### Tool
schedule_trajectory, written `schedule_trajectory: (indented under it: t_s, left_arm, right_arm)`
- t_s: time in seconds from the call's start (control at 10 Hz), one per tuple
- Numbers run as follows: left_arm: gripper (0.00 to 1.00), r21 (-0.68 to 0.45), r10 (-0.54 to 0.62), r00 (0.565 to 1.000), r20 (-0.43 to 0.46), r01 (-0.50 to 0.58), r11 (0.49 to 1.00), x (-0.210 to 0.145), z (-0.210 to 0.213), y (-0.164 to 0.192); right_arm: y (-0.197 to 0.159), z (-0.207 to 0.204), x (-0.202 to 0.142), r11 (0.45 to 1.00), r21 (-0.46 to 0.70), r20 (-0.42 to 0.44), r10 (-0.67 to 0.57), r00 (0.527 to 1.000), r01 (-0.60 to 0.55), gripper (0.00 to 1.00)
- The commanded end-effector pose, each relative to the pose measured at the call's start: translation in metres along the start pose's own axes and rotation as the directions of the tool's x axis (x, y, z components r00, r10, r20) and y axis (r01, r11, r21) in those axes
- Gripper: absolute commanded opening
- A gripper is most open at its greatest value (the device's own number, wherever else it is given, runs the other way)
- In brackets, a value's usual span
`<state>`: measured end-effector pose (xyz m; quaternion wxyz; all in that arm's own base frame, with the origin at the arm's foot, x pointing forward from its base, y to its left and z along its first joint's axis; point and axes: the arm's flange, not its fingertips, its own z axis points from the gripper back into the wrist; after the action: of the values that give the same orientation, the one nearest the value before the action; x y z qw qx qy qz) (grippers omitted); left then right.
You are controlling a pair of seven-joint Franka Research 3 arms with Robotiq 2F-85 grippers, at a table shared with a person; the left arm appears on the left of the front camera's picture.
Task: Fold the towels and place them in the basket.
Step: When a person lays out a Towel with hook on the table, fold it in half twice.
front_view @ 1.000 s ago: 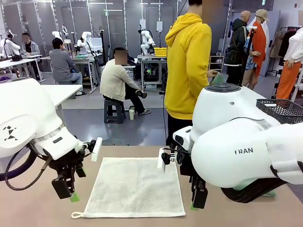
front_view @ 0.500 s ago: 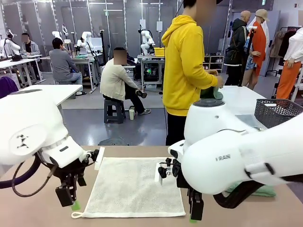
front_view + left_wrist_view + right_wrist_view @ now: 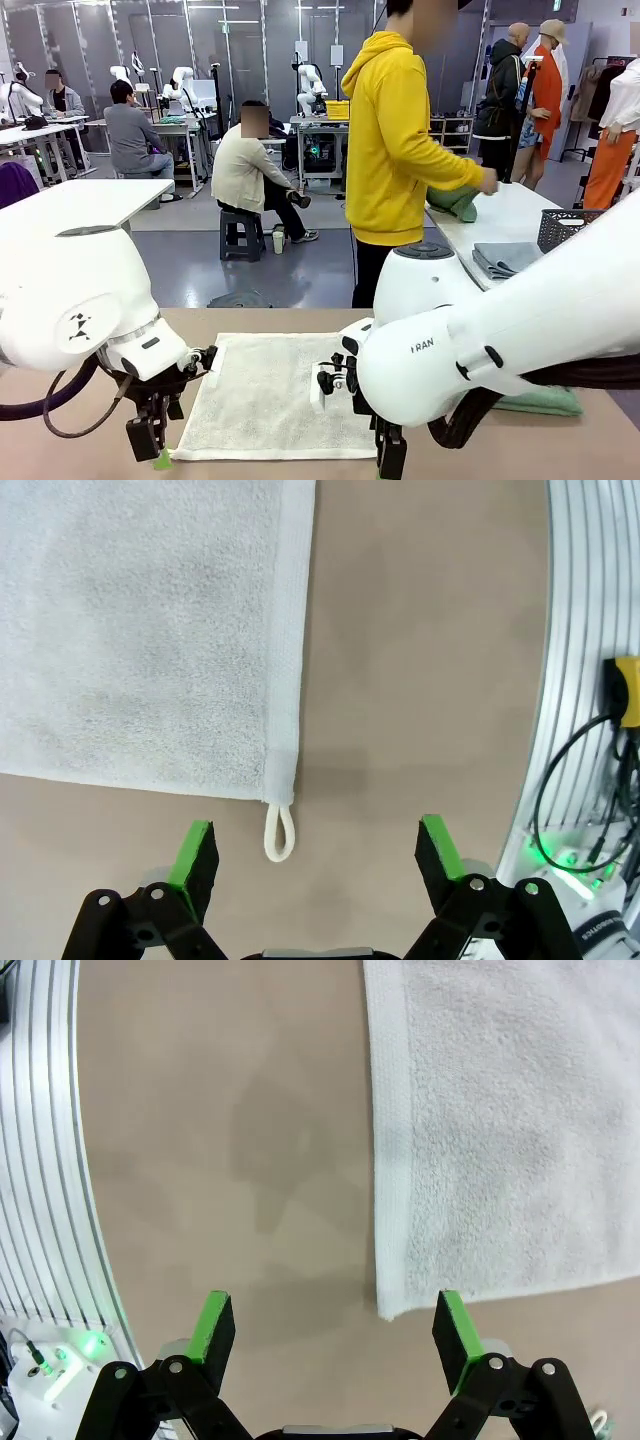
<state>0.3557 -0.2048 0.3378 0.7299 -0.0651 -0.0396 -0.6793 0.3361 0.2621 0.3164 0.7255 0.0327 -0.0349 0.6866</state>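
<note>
The left gripper (image 3: 318, 852) and right gripper (image 3: 332, 1322) gape empty; corners of the cream towel (image 3: 140, 630) sit off-centre between the jaws, so closing may miss.

Light is bright and even, falling from above. In the right wrist view a soft grey shadow (its edges vague) lies on the table (image 3: 200, 1080) just beside the white towel (image 3: 500, 1130). Farther from the towel, at the frame's side, the straight metal rails (image 3: 40, 1160) bow into curves. The towel's weave reads sharp in both wrist views.
</note>
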Motion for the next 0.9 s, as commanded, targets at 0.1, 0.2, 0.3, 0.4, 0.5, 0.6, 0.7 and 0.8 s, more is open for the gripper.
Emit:
schedule_trajectory:
  t_s: [0.1, 0.2, 0.3, 0.4, 0.5, 0.6, 0.7, 0.8]
  left_arm:
    - [1.00, -0.005, -0.054, 0.998, 0.029, 0.054, 0.999, 0.000, -0.022, 0.011]
    - [1.00, -0.007, -0.046, 0.999, 0.015, 0.046, 0.999, -0.001, -0.028, 0.014]
    - [1.00, -0.010, -0.041, 0.999, 0.012, 0.041, 0.999, 0.000, -0.032, 0.016]
    - [1.00, -0.020, -0.044, 0.999, 0.014, 0.044, 0.999, 0.001, -0.036, 0.017]
    - [1.00, -0.032, -0.042, 0.999, 0.008, 0.042, 0.999, 0.002, -0.043, 0.018]
    - [1.00, -0.025, -0.034, 0.999, 0.023, 0.035, 0.999, 0.002, -0.044, 0.017]
    - [1.00, -0.025, -0.031, 0.999, 0.024, 0.032, 0.999, 0.002, -0.046, 0.017]
    - [1.00, -0.036, -0.029, 0.999, 0.014, 0.030, 0.999, 0.002, -0.049, 0.017]
  right_arm:
    - [-0.010, -0.011, -0.001, 1.000, 0.001, 0.009, 0.004, 1.000, -0.004, 1.00]
    - [-0.013, -0.013, 0.000, 1.000, -0.003, 0.004, 0.000, 1.000, 0.000, 1.00]
    - [-0.017, -0.015, 0.000, 1.000, -0.004, -0.006, -0.007, 1.000, 0.007, 1.00]
    - [-0.021, -0.018, 0.000, 1.000, -0.001, -0.004, -0.015, 1.000, 0.015, 1.00]
    - [-0.024, -0.023, -0.001, 1.000, 0.000, -0.007, -0.014, 1.000, 0.014, 1.00]
    - [-0.026, -0.026, -0.002, 1.000, 0.002, -0.003, -0.017, 1.000, 0.017, 1.00]
    - [-0.027, -0.029, -0.003, 1.000, -0.003, -0.002, -0.013, 1.000, 0.013, 1.00]
    - [-0.028, -0.030, -0.003, 1.000, -0.005, -0.001, -0.017, 1.000, 0.017, 1.00]
